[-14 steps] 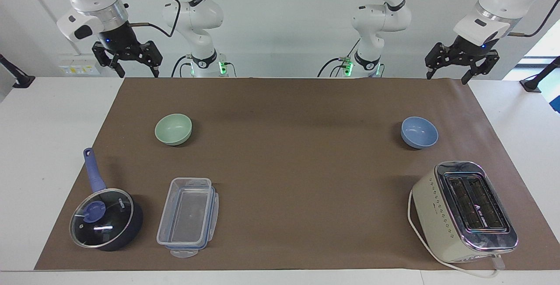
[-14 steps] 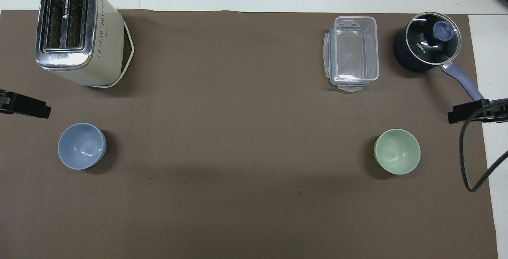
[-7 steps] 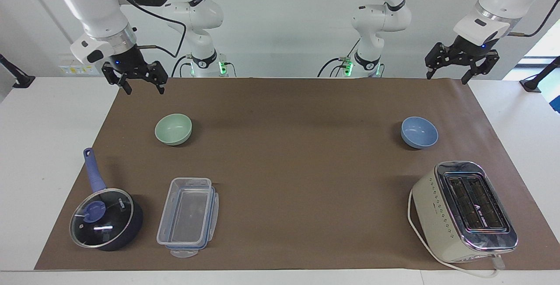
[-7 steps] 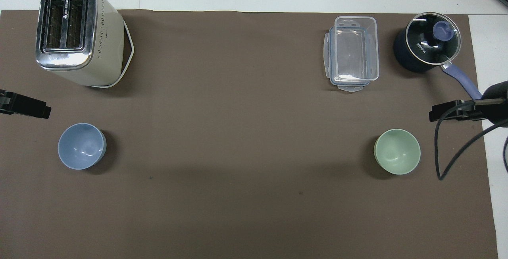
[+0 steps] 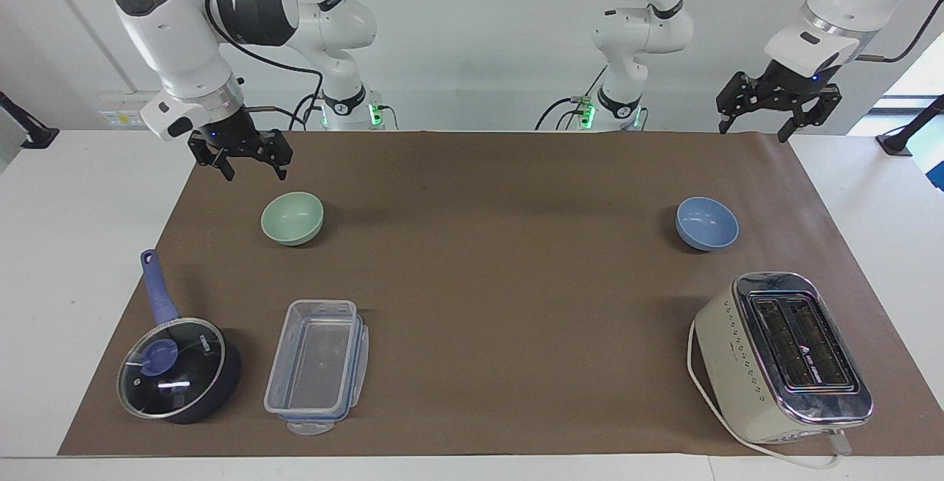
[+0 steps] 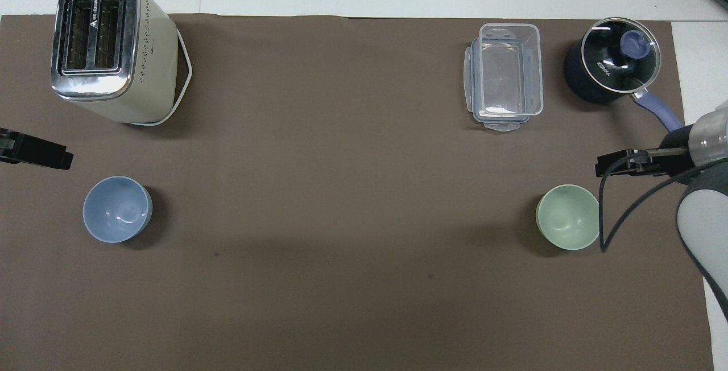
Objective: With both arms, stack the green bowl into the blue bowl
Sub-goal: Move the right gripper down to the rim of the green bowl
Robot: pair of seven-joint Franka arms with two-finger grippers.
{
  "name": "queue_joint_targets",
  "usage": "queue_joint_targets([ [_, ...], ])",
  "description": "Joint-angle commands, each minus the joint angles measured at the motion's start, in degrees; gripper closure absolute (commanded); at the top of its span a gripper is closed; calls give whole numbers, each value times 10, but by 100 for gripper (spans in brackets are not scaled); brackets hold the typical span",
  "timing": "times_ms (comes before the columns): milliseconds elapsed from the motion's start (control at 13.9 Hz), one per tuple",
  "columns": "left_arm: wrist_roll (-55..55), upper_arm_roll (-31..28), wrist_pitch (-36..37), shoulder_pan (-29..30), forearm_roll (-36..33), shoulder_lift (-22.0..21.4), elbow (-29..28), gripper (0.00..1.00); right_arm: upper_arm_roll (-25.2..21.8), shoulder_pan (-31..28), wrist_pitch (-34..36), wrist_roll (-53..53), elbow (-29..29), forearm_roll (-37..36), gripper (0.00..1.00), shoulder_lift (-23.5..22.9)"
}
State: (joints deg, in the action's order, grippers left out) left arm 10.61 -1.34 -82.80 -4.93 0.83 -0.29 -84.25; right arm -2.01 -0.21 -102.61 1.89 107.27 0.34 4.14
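The pale green bowl [image 5: 292, 217] [image 6: 569, 224] stands upright on the brown mat toward the right arm's end of the table. At the left arm's end sits the light blue bowl [image 5: 706, 223] [image 6: 117, 209], also upright and with nothing in it. My right gripper [image 5: 257, 171] hangs open and holds nothing. It is over the mat just beside the green bowl and does not touch it. High over the mat's corner by the left arm's base, my left gripper [image 5: 754, 133] waits open and holds nothing.
A cream toaster [image 5: 782, 355] [image 6: 108, 46] stands farther from the robots than the blue bowl. A clear lidded container [image 5: 317, 367] [image 6: 505, 75] and a dark blue glass-lidded saucepan [image 5: 177, 367] [image 6: 611, 66] lie farther out than the green bowl.
My right arm has come down and swung in over the mat toward the green bowl, gripper still open. The left arm and both bowls have not moved.
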Motion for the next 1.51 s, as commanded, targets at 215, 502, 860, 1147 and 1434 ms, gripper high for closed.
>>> queue_joint_targets([
  [215,8,3,-3,5,6,-9,-7,0,3,-8,-50,14,50,-2,0,12],
  [502,8,3,-3,5,6,-9,-7,0,3,-11,-77,19,71,-2,0,7],
  [860,10,2,-7,6,6,-9,-8,0,3,-23,-140,36,120,-2,0,-2],
  [1147,10,1,-9,7,6,-9,-8,0,2,-24,-142,39,120,-2,0,-10],
  [1434,11,1,-9,16,7,-9,-11,0,3,-32,-157,41,129,-2,0,-20],
])
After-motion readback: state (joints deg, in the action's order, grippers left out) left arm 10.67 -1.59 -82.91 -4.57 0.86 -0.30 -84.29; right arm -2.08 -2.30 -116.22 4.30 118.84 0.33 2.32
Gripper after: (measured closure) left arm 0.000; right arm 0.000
